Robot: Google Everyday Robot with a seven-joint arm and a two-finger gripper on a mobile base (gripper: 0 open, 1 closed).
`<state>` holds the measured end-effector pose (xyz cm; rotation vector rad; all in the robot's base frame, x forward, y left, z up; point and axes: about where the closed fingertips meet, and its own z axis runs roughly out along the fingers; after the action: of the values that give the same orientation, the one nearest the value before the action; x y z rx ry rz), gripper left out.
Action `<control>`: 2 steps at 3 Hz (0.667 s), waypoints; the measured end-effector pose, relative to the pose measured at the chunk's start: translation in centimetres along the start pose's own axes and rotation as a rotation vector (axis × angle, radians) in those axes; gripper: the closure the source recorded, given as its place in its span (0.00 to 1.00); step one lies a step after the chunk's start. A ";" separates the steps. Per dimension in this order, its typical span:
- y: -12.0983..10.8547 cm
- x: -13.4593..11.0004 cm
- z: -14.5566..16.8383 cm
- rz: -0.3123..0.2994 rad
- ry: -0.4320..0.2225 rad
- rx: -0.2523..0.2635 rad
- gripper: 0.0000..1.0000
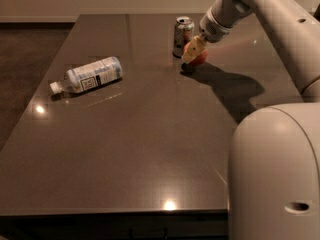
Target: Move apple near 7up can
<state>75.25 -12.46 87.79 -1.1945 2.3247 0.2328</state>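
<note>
just right of the 7up can (182, 35), at the far side of the table (150, 149), the gripper (193, 51) lets go of the apple (201, 59). a plastic bottle (90, 75) lies on its side, well apart to the left.

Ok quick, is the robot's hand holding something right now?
Gripper: jaws opening, letting go of the apple, just to the right of the 7up can.
</note>
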 end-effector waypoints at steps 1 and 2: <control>-0.1 0.1 0.8 0.010 0.013 -0.020 0.52; -0.3 0.2 1.1 0.017 0.020 -0.029 0.29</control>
<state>75.76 -12.38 86.75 -1.1961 2.3570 0.2628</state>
